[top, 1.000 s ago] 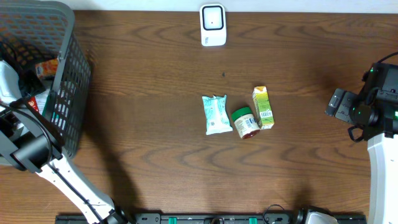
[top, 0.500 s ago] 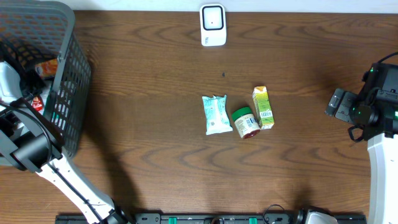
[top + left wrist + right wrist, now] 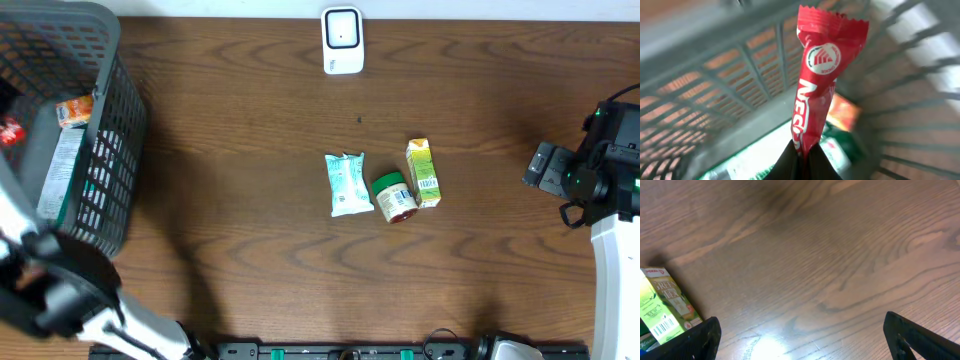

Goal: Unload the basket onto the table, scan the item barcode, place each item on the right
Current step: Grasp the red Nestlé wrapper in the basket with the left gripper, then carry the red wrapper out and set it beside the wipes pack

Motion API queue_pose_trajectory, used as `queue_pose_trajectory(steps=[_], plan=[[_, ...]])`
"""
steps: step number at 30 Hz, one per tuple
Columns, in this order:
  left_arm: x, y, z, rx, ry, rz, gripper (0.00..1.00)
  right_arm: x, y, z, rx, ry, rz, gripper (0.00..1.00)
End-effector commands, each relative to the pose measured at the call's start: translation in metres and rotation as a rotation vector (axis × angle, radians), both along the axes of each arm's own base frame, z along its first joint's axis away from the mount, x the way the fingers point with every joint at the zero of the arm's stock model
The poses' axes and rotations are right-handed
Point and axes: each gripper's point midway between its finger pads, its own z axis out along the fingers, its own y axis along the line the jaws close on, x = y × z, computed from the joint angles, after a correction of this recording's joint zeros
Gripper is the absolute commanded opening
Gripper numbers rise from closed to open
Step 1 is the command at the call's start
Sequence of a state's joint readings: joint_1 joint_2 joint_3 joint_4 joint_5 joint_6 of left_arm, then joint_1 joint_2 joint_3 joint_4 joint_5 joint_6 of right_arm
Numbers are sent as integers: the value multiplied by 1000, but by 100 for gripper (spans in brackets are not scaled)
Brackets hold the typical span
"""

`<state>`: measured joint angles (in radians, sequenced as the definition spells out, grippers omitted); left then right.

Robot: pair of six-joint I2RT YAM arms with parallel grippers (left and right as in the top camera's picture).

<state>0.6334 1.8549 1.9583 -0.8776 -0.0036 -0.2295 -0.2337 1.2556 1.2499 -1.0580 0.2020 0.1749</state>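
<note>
Left tool clamped on red packet
I see it above the basket; right tool spread wide above the surface, near green carton.

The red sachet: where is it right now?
The red sachet is pinched by the left gripper above the grey basket, at the far left of the overhead view.
</note>
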Motion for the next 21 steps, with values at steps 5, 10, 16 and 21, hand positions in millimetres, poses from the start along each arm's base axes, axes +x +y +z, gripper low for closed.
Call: queue_pose_trajectory(steps=[5, 10, 16, 21], plan=[[-8, -124, 85, -299, -302, -373, 7, -1, -2, 4, -11, -6, -1, 99], [-17, -230, 85, -550, -299, -767, 7, -1, -2, 4, -11, -6, -1, 99], [-21, -321, 42, -706, -163, -1009, 8, -1, -2, 4, -11, -6, -1, 99], [-37, -405, -21, -821, -25, -1217, 7, -1, -2, 4, -11, -6, -1, 99]])
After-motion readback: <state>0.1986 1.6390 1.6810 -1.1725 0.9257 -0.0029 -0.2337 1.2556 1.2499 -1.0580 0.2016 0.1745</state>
